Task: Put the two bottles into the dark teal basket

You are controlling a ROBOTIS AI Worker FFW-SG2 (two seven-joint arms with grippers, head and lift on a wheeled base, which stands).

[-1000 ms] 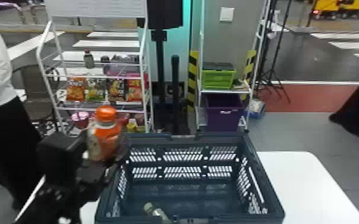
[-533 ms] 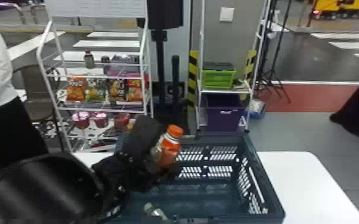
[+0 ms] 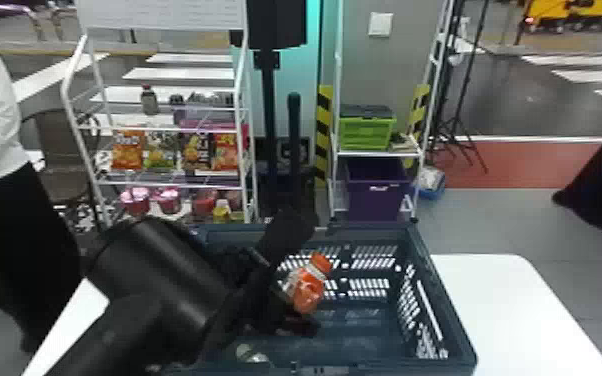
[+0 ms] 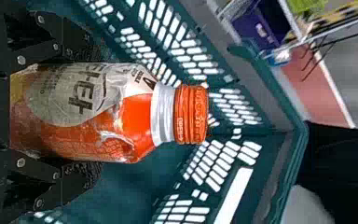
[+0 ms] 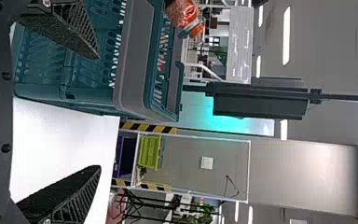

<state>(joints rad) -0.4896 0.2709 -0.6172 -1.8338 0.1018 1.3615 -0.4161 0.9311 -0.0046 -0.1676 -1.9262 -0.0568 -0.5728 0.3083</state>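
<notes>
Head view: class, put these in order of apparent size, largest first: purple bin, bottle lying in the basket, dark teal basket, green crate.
1. Dark teal basket
2. Purple bin
3. Green crate
4. Bottle lying in the basket, only partly visible

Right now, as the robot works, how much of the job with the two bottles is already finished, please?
One bottle already lies in the basket, so that half looks done. The orange bottle is in hand: the left gripper holds it tilted over the basket. What seems left is to lower it if needed, then let go.
</notes>
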